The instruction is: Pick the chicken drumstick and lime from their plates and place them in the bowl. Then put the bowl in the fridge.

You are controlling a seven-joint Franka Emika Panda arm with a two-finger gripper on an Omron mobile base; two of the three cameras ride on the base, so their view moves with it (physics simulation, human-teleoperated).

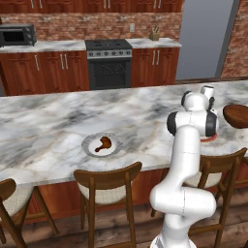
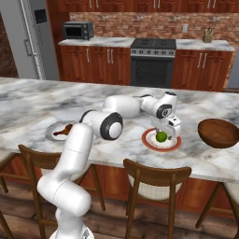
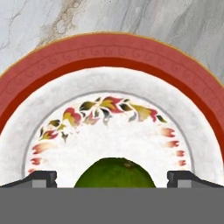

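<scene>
On the red-rimmed plate (image 2: 148,143) I see the lime (image 2: 161,136), my gripper (image 2: 167,136) spread wide around it. Left, the drumstick (image 1: 103,143) lies on the grey plate (image 1: 89,144); the bowl (image 2: 218,133) sits empty right. No readable writing.

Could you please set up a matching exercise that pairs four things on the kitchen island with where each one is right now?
Things:
1. chicken drumstick
2. lime
3. bowl
4. tool

Places or states:
A. empty, on the marble counter beside the orange-red rimmed plate
B. open, jaws on either side of the green fruit
C. lying on the grey-rimmed plate
D. sitting on the orange-red rimmed plate

Right pairs: 1-C, 2-D, 3-A, 4-B
</scene>
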